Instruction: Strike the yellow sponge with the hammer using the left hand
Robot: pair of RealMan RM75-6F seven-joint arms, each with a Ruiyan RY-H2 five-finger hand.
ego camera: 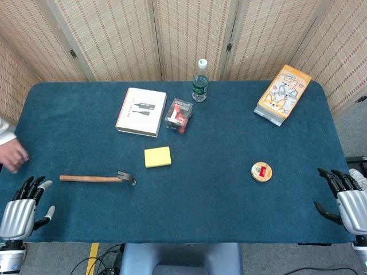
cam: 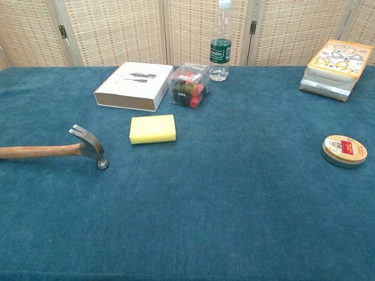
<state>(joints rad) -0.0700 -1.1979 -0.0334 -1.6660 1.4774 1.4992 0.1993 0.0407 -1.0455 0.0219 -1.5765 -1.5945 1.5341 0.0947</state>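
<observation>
The hammer [ego camera: 97,179] lies flat on the blue cloth worktop [ego camera: 206,212], wooden handle toward the left hand [ego camera: 22,209], steel head just short of the yellow sponge [ego camera: 157,156]; likely head-heavy, so a grip low on the smooth handle looks best. The sponge is a soft block that should squash and may skid. Both the left and right hand [ego camera: 347,197] hover above the near edge, fingers apart, holding nothing.

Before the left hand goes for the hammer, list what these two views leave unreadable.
- Hammer: chest view cuts the handle's end at the left edge.
- Left hand and right hand: absent from chest view; head view crops their wrists.
- Round tin label: too small.
- Clear box contents: indistinct.
- Person's hand: cropped by the left edge.
</observation>
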